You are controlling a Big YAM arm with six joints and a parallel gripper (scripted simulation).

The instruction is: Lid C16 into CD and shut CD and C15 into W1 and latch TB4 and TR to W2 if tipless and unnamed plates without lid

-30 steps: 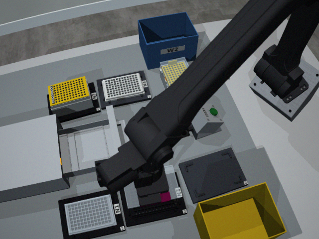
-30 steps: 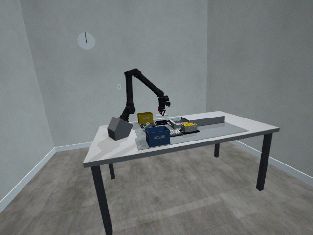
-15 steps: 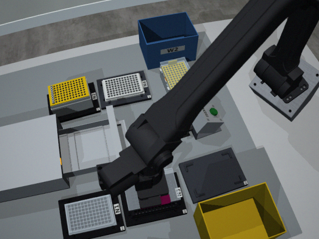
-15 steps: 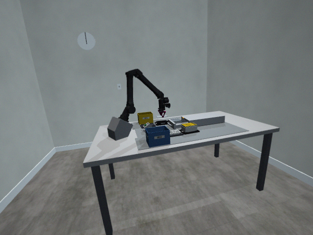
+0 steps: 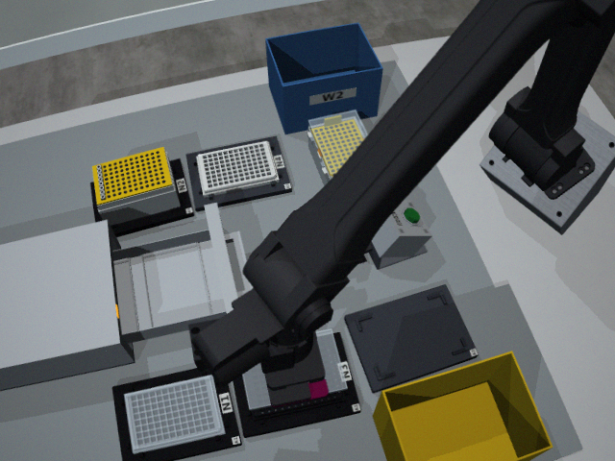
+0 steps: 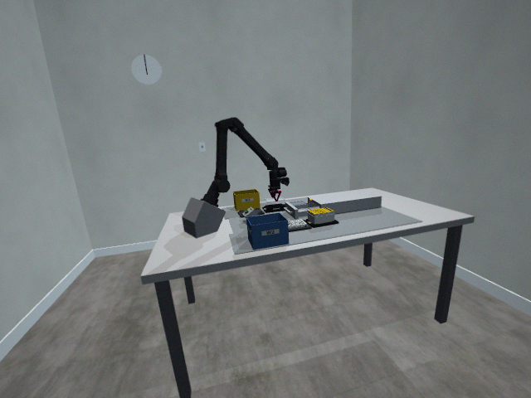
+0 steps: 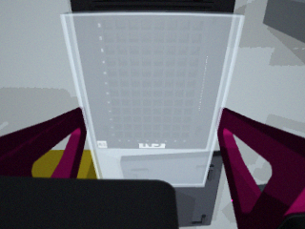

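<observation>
My gripper (image 5: 298,387) is shut on the clear plate lid (image 7: 152,91); its magenta fingers clamp the lid's two long sides. It holds the lid level just above the black plate (image 5: 298,411) in nest N3. The plate's wells show through the lid in the wrist view. The lid's edges (image 5: 332,354) stick out from under the wrist in the overhead view. The clear plate (image 5: 173,411) sits in nest N1 to the left. The lid park (image 5: 412,337) is bare. In the far view the gripper (image 6: 274,195) hangs low over the bench.
The cooler CD (image 5: 54,298) has its drawer (image 5: 168,287) pulled open. The yellow bin W1 (image 5: 461,422) stands front right and the blue bin W2 (image 5: 323,74) at the back. The tip box TB4 (image 5: 337,141), the green key DONE (image 5: 411,214), the tip rack (image 5: 134,176) and a white plate (image 5: 237,167) are nearby.
</observation>
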